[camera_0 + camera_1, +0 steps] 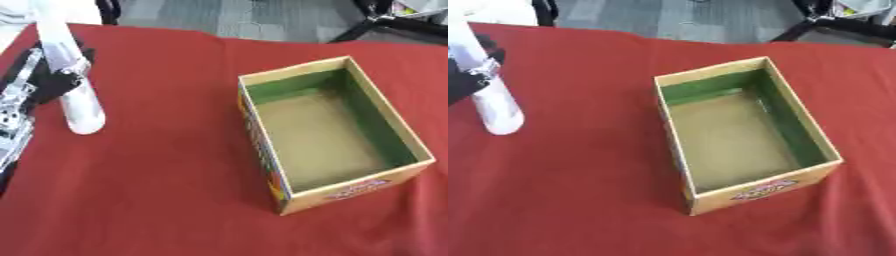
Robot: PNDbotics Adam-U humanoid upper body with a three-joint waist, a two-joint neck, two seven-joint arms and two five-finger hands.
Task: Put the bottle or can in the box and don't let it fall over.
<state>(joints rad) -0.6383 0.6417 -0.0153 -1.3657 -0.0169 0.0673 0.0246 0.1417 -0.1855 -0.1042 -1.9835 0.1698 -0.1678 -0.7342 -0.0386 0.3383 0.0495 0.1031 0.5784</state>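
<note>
bottle left on table | box right, well apart

White bottle tilted at cloth's left side, well apart from open cardboard box w/ green inner walls

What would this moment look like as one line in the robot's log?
left hand: shut on white bottle, tilted | cardboard box: open, empty, apart from bottle | red tablecloth | right hand: unseen
</note>
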